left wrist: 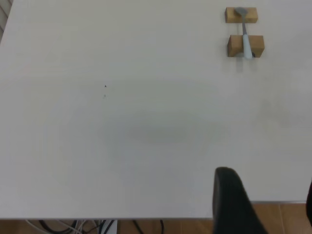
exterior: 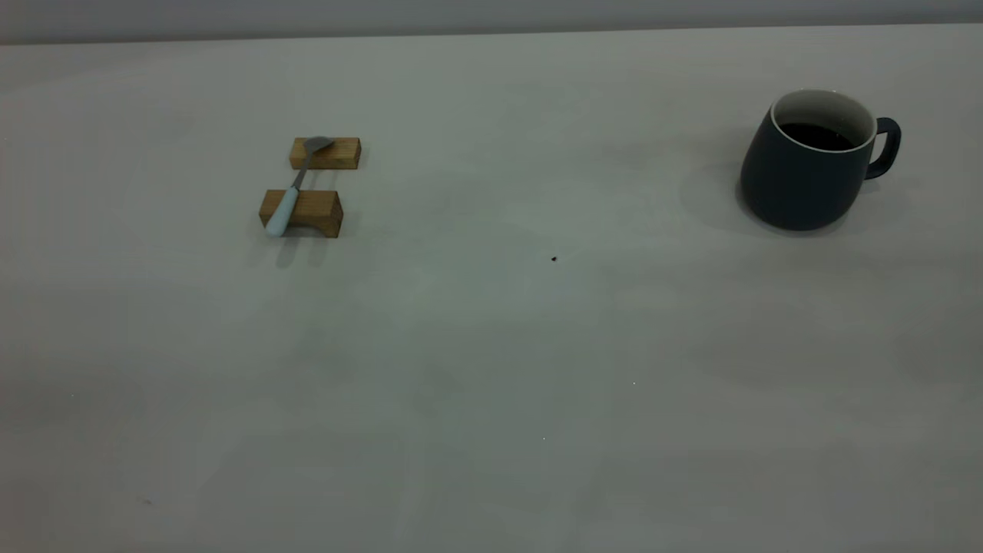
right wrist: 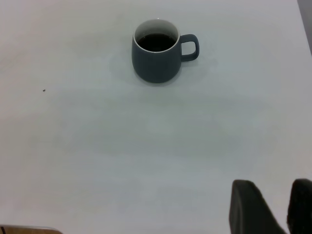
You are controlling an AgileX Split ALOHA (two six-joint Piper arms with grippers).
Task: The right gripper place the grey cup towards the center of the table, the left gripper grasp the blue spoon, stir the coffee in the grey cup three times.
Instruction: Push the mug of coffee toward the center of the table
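Note:
The grey cup (exterior: 799, 177) stands upright at the far right of the table (exterior: 491, 346), handle pointing right, with dark coffee (exterior: 818, 137) inside. At the left, the blue spoon (exterior: 294, 188) lies across two wooden blocks, bowl on the far one. Neither gripper shows in the exterior view. In the left wrist view my left gripper (left wrist: 268, 195) hangs open over the table's near edge, far from the spoon (left wrist: 245, 34). In the right wrist view my right gripper (right wrist: 272, 187) is open and holds nothing, well short of the cup (right wrist: 156, 66).
The far wooden block (exterior: 326, 153) and the near one (exterior: 311, 211) hold the spoon off the table. A tiny dark speck (exterior: 554, 259) marks the middle. Below the table edge (left wrist: 146, 218) are brown floor and cables (left wrist: 73, 226).

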